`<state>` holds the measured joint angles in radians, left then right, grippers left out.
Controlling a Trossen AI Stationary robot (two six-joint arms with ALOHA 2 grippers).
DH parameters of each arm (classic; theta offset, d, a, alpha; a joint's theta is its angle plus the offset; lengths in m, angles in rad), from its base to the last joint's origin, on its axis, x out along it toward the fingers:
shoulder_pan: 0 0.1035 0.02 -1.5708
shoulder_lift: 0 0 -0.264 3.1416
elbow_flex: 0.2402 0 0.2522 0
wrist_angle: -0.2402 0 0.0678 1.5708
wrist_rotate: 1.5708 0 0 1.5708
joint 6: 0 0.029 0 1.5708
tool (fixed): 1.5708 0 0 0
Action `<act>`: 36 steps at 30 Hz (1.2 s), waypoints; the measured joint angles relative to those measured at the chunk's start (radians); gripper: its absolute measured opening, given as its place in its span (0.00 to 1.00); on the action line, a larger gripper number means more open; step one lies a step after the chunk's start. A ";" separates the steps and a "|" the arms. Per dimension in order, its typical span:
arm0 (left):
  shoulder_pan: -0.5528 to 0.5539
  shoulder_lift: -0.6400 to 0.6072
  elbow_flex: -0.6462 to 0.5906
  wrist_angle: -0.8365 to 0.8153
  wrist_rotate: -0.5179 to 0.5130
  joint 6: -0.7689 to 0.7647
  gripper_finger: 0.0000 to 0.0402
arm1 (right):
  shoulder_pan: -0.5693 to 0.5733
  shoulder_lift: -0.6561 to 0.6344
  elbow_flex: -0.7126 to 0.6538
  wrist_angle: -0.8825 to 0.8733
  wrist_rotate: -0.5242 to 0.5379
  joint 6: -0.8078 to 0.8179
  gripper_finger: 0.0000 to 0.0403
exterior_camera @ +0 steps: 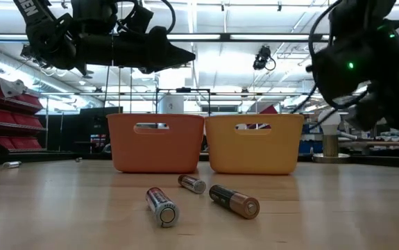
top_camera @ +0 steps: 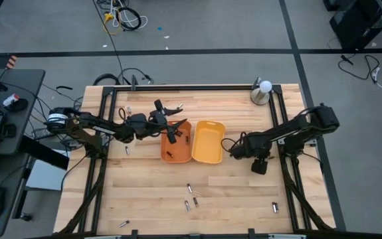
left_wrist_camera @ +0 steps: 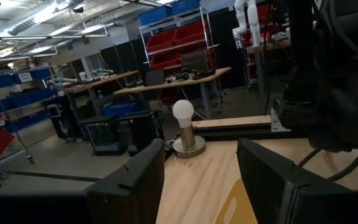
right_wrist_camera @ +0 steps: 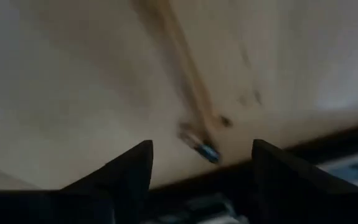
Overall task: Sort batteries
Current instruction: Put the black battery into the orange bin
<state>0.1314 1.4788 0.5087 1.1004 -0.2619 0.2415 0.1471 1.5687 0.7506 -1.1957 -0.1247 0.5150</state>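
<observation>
Several batteries lie loose on the wooden table: three near the front edge [exterior_camera: 163, 207] [exterior_camera: 192, 183] [exterior_camera: 235, 200], one at the front right [top_camera: 275, 208], others at the left [top_camera: 125, 151]. Dark batteries [top_camera: 169, 155] lie inside the orange tray [top_camera: 166, 149], which stands beside the yellow tray [top_camera: 207, 158]. My left gripper [top_camera: 171, 133] hovers open above the orange tray with nothing between its fingers. My right gripper [top_camera: 233, 151] is open just right of the yellow tray and slants down at the table. Its wrist view shows a blurred battery [right_wrist_camera: 200, 147] lying on the wood beyond the fingers.
A metal cup with a white ball [top_camera: 262, 91] stands at the table's far right corner. Black frame rails [top_camera: 280, 159] run along the table's left and right sides. Bare wood lies between the trays and the front batteries.
</observation>
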 joint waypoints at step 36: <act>0.014 0.000 0.000 -0.022 0.000 -0.011 0.49 | -0.042 0.133 -0.098 0.063 -0.057 -0.177 0.03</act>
<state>0.1459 1.4788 0.5091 1.0782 -0.2619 0.2306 0.1053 1.7016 0.6529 -1.1328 -0.1813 0.3382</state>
